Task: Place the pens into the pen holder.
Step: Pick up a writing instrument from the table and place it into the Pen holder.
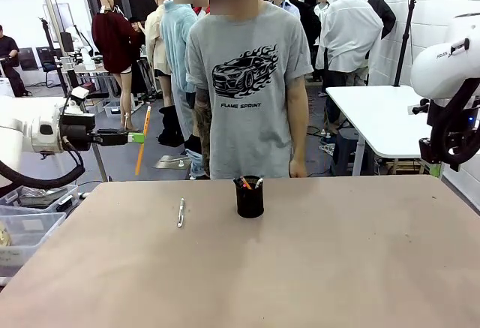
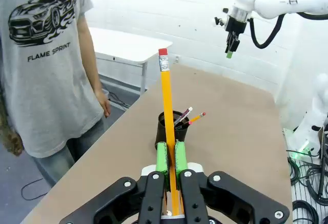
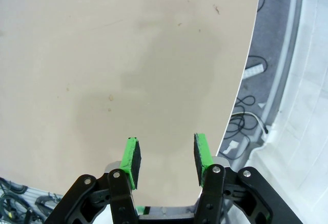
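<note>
My left gripper (image 1: 137, 138) hangs off the table's left side, shut on a yellow-orange pencil (image 1: 142, 141) that stands nearly upright. In the left wrist view that pencil (image 2: 166, 106) rises between the green pads (image 2: 162, 157), its red eraser on top. The black pen holder (image 1: 249, 197) stands mid-table near the far edge with a few pens in it, and shows beyond the pencil as the cup (image 2: 168, 129). A thin silver pen (image 1: 181, 212) lies flat on the table left of the holder. My right gripper (image 3: 165, 157) is open above bare tabletop at the right edge, with nothing between its fingers.
A person in a grey T-shirt (image 1: 247, 88) stands at the far side behind the holder, arms down. The brown table (image 1: 300, 268) is bare in front. Clear plastic bins (image 1: 26, 227) sit off its left edge. The right arm (image 1: 450, 95) stays high at the right.
</note>
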Tool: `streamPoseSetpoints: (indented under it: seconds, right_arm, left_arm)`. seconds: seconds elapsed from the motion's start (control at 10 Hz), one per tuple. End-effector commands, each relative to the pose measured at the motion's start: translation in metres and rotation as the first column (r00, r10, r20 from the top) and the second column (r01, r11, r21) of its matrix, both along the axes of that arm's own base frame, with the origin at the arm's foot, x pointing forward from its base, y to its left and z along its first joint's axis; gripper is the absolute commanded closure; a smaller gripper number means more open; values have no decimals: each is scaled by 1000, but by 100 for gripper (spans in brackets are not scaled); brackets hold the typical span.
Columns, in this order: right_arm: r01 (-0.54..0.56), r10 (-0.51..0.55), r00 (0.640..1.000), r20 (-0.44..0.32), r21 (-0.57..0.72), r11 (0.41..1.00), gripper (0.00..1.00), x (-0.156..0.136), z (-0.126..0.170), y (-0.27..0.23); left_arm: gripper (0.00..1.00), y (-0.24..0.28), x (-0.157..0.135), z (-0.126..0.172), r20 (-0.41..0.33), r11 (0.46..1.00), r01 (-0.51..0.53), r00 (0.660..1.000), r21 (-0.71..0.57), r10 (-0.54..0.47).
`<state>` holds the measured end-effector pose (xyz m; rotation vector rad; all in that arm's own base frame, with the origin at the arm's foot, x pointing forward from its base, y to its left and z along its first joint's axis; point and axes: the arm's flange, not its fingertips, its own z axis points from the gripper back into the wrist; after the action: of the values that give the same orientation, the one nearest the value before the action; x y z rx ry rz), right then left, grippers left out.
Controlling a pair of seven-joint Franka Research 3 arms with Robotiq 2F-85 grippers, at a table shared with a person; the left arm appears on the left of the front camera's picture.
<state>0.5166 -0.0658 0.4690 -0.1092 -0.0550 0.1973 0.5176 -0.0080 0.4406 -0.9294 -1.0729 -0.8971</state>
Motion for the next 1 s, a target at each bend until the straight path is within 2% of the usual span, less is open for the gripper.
streamPoseSetpoints:
  seconds: [0.0,0.2,0.4,0.7,0.9]
  right_arm:
    - [-9,9,1000,-1,-2,1000,46,0,-1,0]
    - [-9,9,1000,-1,-2,1000,46,0,-1,0]
    - [-9,9,1000,-1,-2,1000,46,0,-1,0]
    - [-9,9,1000,-1,-2,1000,46,0,-1,0]
    - [-9,9,1000,-1,-2,1000,46,0,-1,0]
  left_arm:
    - [100,-23,9,-1,31,996,62,998,-61,-60]
    - [100,-64,44,-16,45,967,220,975,-127,-216]
    - [100,-109,78,-31,6,925,352,935,-141,-355]
    - [100,-181,120,-61,69,875,449,894,-184,-444]
    - [100,-213,133,-65,75,872,462,887,-159,-456]
